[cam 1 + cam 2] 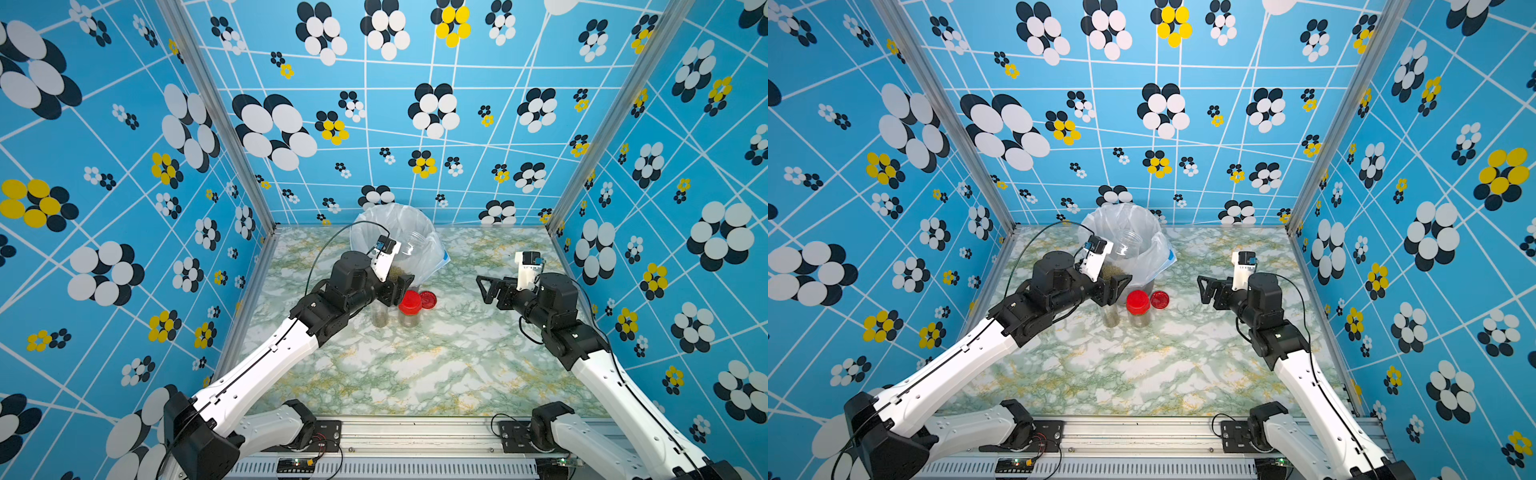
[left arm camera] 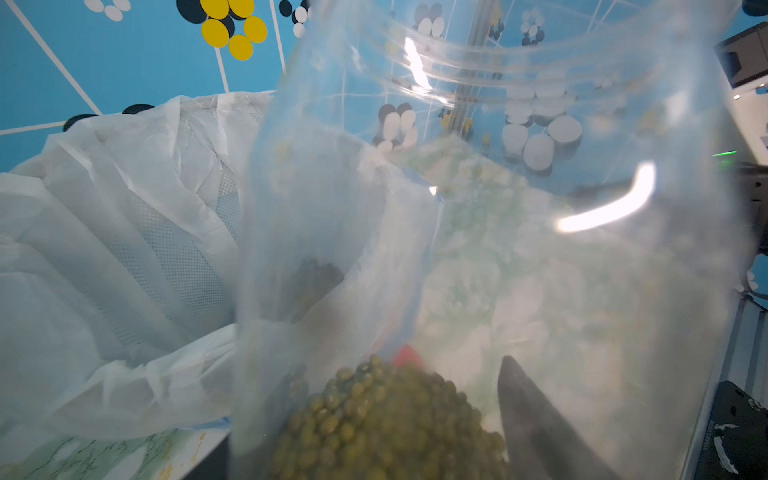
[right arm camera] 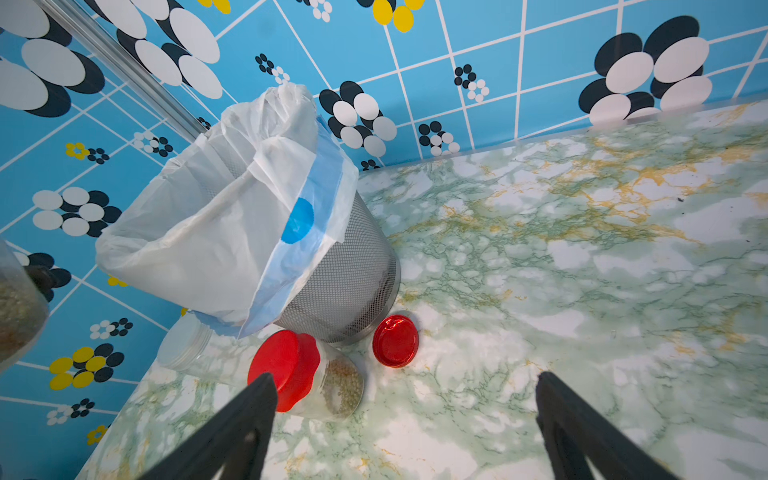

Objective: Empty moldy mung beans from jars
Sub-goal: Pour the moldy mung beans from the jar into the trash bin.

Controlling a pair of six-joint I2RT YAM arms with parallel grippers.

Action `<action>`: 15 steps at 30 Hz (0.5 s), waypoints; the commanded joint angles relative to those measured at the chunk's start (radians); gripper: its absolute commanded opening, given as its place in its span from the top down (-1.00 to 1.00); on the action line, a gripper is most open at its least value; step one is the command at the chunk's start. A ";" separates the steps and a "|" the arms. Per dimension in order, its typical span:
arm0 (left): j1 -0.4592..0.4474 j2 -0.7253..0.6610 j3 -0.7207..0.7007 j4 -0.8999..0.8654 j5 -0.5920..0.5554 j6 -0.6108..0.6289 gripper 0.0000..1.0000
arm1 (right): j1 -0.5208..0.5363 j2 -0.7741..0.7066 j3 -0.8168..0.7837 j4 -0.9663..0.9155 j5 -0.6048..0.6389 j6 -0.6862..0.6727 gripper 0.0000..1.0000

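Right against the left wrist lens, the lidless jar [image 2: 498, 166] fills the view, its clear wall blurred, with a heap of mung beans [image 2: 386, 419] piled at its bottom end and one dark finger [image 2: 536, 424] showing through the plastic. In both top views the left gripper [image 1: 397, 286] is clamped on this jar's lower body and holds it off the table [image 1: 415, 374]. The jar is tilted, with the mouth raised towards the back wall and seen against the white bag [image 1: 399, 220] that lines the bin [image 3: 345, 274], a grey mesh bucket; the beans lie at the low end by the jaws. Just in front of the bin two more jars stand upright on the table: a slim jar [image 1: 380, 316] with a whitish clear lid, partly hidden under the left gripper in the top views, and close beside it the red-lidded jar [image 1: 410, 309], each with beans in its lower part. A loose red lid [image 1: 428, 299] lies flat just beside the red-lidded jar, near the bin's base. The right gripper [image 1: 482, 289] hovers above the table well to the right of the jars, jaws spread wide with nothing between them.
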 commanded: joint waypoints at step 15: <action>0.106 0.098 0.245 -0.258 -0.083 -0.036 0.01 | -0.005 0.021 0.012 -0.003 -0.068 -0.011 -0.98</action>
